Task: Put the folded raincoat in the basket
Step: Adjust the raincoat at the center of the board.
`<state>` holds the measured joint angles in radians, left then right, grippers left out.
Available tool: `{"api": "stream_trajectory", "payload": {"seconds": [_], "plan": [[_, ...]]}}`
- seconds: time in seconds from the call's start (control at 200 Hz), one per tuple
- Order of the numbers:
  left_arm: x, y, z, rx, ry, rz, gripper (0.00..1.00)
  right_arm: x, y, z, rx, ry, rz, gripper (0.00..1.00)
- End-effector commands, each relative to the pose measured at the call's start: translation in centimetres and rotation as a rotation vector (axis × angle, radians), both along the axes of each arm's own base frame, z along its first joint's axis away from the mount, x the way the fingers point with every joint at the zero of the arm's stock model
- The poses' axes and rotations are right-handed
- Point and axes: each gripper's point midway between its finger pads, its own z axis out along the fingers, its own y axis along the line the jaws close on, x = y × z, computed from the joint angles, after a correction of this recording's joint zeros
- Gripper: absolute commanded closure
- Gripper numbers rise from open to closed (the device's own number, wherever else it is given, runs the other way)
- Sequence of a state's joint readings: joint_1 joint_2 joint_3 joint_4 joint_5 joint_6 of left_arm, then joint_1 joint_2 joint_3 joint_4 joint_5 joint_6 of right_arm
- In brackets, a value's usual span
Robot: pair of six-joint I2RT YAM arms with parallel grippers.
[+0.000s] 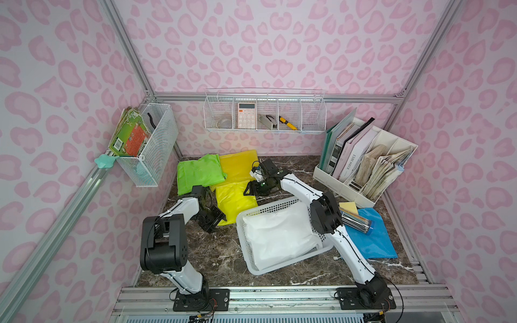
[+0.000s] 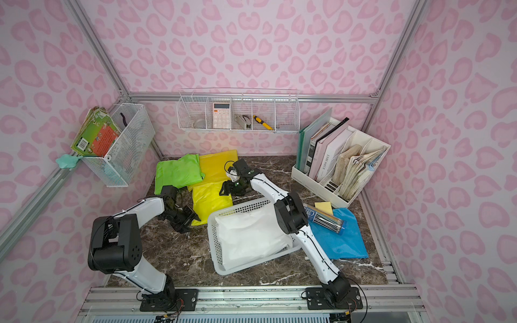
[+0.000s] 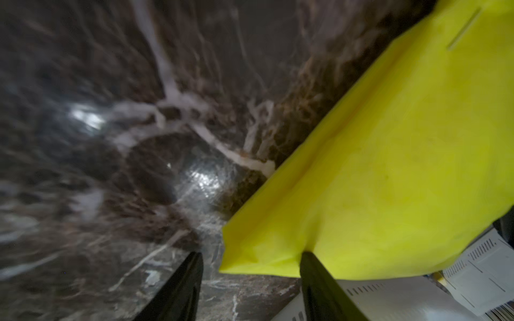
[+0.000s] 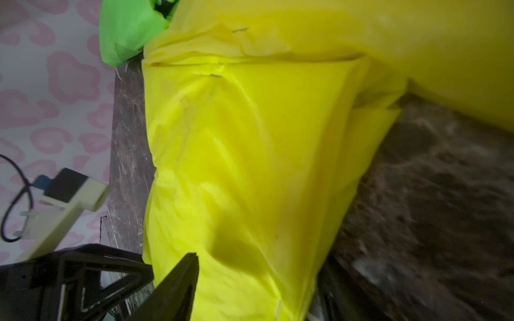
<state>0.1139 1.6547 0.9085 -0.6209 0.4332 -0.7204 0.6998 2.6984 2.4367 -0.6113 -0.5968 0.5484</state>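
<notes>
**Item:** folded raincoat (image 1: 236, 201), bright lemon-yellow thin glossy plastic, a flat rectangular fold with soft creases and a small staple-like mark near one edge

**Location:** on the dark marble table (image 1: 212, 260), outside the basket (image 1: 242, 240); near corner just beside the basket's far left corner, far edge meeting a deeper yellow raincoat (image 1: 240, 165)

**Basket:** white, perforated, askew at table centre; already holds a white raincoat (image 1: 279, 237) covering most of its floor

**Left gripper** (image 3: 250, 254): at the item's near left corner, fingers apart, marble showing between one finger and the fabric's edge, nothing clamped

**Right gripper** (image 1: 250, 189): at the item's far edge; one finger shows over the fabric, the other beside its edge, fingers part open, nothing clamped

**In the way:** right arm crosses above the basket's far right corner

**Nearby:**
- green raincoat (image 1: 200, 173), left of the deeper yellow one
- blue raincoat (image 1: 372, 237), right of the basket, with a clear tube of sticks (image 1: 356, 222) on it and a yellow pad (image 1: 348, 208) at its far corner
</notes>
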Motion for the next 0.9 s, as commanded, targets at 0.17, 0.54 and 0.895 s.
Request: {"api": "stream_trajectory", "payload": {"seconds": [0.17, 0.54, 0.895], "plan": [[-4.3, -3.0, 2.5, -0.156, -0.048, -0.002, 0.39, -2.9, 5.0, 1.0, 0.178, 0.08, 0.082, 0.36], [-6.1, -4.1, 8.7, -0.08, -0.097, -0.146, 0.29, 2.3, -0.2, 4.9, 0.064, -0.069, -0.062, 0.28], [-3.3, -2.6, 10.2, 0.0, -0.135, -0.129, 0.32, -2.6, -6.2, 3.8, -0.092, -0.04, -0.073, 0.32]]}}
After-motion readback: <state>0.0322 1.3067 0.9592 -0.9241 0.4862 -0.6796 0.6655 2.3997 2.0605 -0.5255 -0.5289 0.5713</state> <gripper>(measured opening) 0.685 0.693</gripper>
